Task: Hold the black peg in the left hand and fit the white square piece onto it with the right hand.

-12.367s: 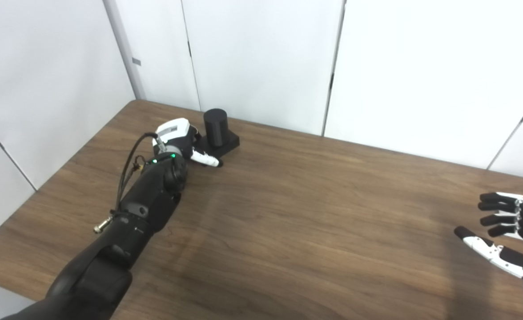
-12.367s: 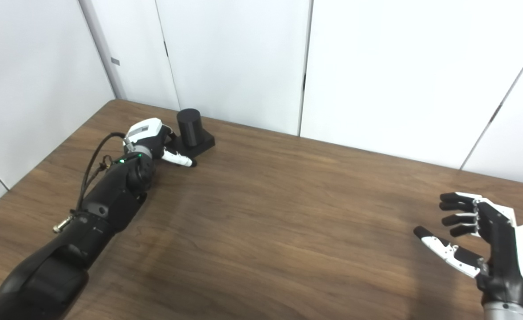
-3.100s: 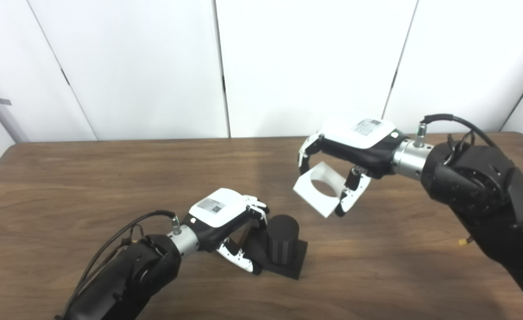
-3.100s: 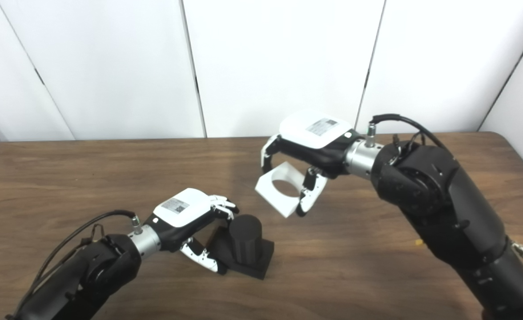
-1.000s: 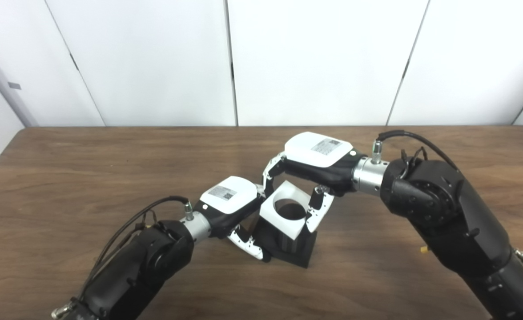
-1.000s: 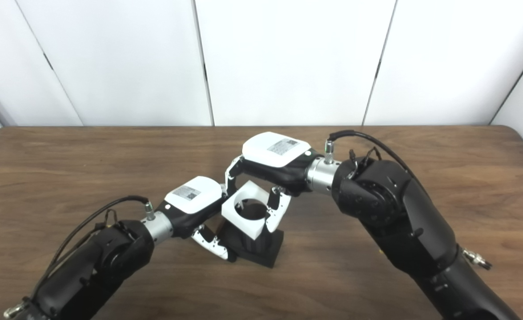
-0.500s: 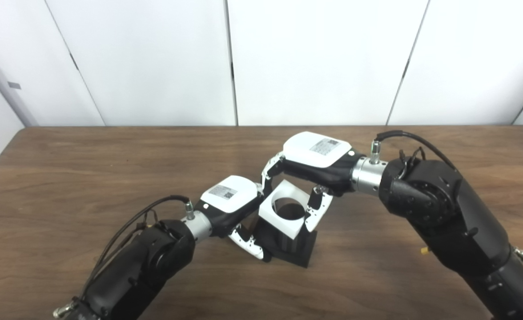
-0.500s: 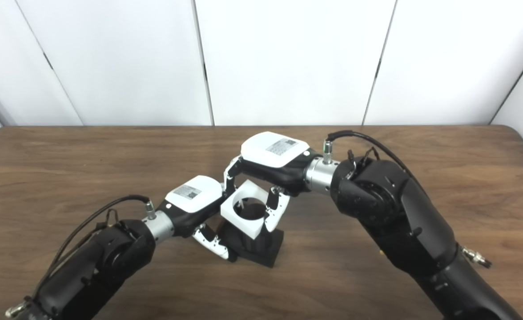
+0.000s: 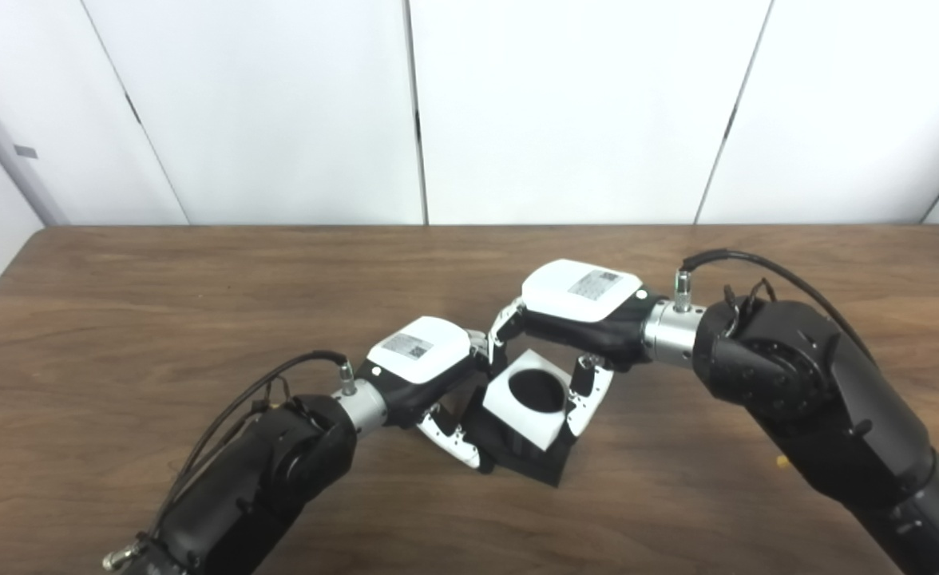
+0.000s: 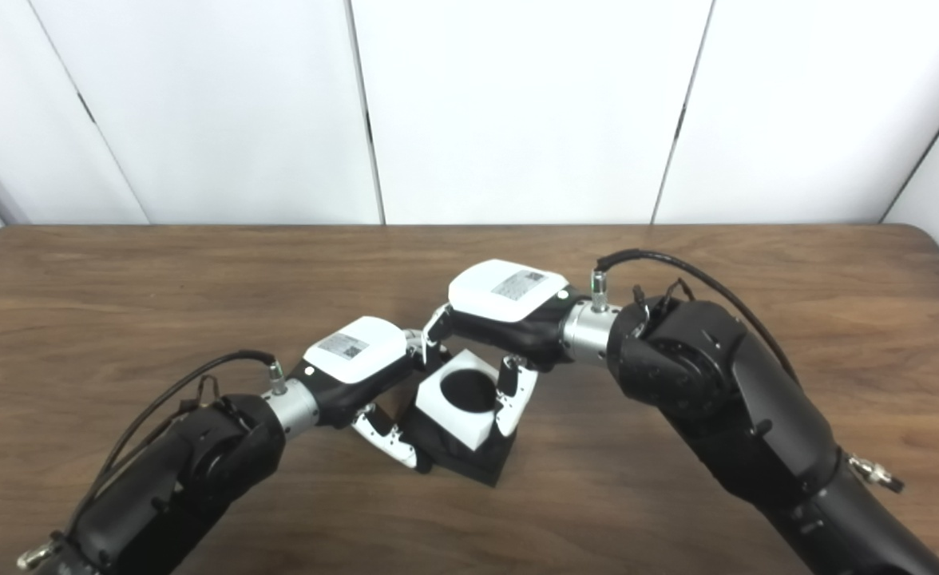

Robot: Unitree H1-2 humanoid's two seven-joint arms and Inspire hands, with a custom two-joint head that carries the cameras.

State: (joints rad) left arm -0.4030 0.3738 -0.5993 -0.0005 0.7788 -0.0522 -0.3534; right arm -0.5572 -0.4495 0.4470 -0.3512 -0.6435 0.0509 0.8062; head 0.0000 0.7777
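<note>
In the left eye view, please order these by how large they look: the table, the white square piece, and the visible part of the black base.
1. Table, by far the largest.
2. White square piece, held by the right hand.
3. Black base; only a strip shows below the piece, and the left hand grips it.

Two black robot arms reach in from the bottom corners, their hands meeting at centre.

The left hand lies low, white back plate up, fingers curled closed around what it holds. The right hand sits just beyond and above it, palm down, wrist bent inward, fingers and thumb clamped on either side of its load.
</note>
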